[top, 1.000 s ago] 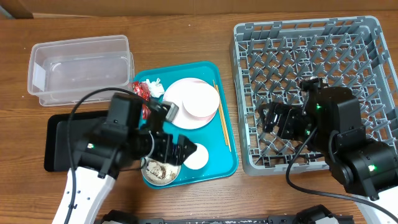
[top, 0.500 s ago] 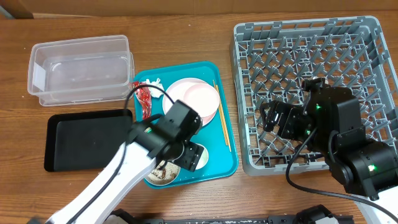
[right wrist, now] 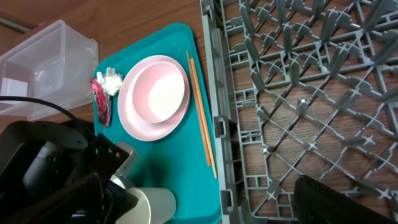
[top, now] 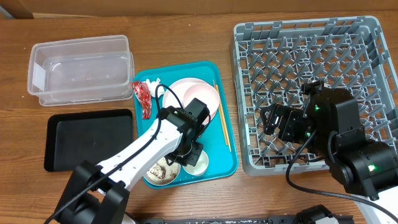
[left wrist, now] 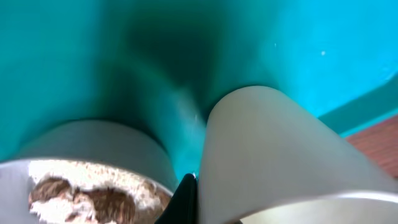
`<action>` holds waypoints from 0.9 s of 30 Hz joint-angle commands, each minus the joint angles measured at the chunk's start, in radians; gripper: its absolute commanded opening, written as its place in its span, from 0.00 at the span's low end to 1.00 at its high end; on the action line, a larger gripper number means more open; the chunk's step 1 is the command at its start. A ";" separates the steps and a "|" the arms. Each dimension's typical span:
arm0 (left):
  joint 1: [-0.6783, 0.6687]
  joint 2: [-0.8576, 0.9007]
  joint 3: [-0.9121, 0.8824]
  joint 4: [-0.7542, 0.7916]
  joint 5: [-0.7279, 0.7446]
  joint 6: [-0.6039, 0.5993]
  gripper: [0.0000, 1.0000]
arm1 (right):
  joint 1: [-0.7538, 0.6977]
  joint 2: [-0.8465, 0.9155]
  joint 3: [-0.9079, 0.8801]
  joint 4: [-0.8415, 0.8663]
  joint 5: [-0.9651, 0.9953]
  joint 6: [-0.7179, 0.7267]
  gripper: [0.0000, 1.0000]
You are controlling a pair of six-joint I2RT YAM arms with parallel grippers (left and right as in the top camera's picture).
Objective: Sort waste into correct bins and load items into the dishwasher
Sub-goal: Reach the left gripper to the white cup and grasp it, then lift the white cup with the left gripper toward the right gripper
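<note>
In the overhead view, the left gripper [top: 190,151] is seen shut at the 6 o'clock end of the teal serving tray [top: 205,67]. The white cup [top: 199,162] lies at its 4 o'clock and the off-white bowl [top: 158,171] at its 8 o'clock. The right gripper [top: 275,120] is held wide open over the grey dish rack [top: 311,50], at 3 o'clock of the tray.

In the left wrist view, a dark fingertip [left wrist: 185,199] is seen against the cup's wall, beside the bowl of rice [left wrist: 87,193]. Whether the rim is pinched cannot be told.

In the right wrist view, the pink bowl [right wrist: 163,92] is seen on the plate [right wrist: 140,121]. The chopsticks [right wrist: 200,112] lie at the plate's 3 o'clock, the red wrapper [right wrist: 101,104] and tissue [right wrist: 112,79] at its 9 o'clock.
</note>
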 commanded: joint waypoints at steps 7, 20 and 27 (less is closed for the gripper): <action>0.046 -0.115 0.290 -0.104 0.043 -0.003 0.04 | -0.006 -0.001 0.019 0.024 0.008 0.008 1.00; 0.399 -0.186 0.432 -0.085 1.028 0.245 0.04 | -0.005 -0.001 0.019 0.257 -0.576 -0.227 0.89; 0.497 -0.186 0.432 -0.089 1.305 0.265 0.04 | -0.005 0.004 0.019 0.476 -0.866 -0.293 0.92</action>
